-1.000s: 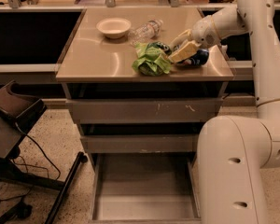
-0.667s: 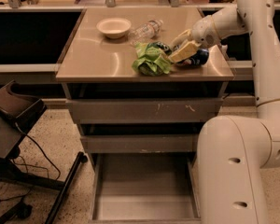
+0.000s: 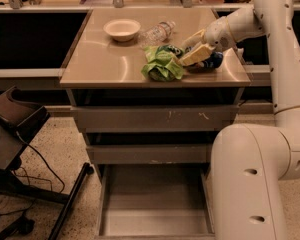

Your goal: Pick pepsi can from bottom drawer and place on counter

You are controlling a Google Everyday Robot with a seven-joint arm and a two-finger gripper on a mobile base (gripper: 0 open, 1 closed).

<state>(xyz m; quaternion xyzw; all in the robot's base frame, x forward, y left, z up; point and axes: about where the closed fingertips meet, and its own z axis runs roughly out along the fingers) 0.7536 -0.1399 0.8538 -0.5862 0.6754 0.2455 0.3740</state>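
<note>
As a moment ago, the end effector [image 3: 195, 55] stays at the pepsi can [image 3: 214, 60] by the counter's [image 3: 105, 66] right edge. I cannot tell its grip.

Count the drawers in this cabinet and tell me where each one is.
3: top drawer just under the counter, middle drawer below it, bottom drawer pulled open. The hand is over the counter by the pepsi can.

The gripper [image 3: 196, 54] stays by the pepsi can [image 3: 213, 61] on the counter [image 3: 102, 64]; I cannot tell its grip.
</note>
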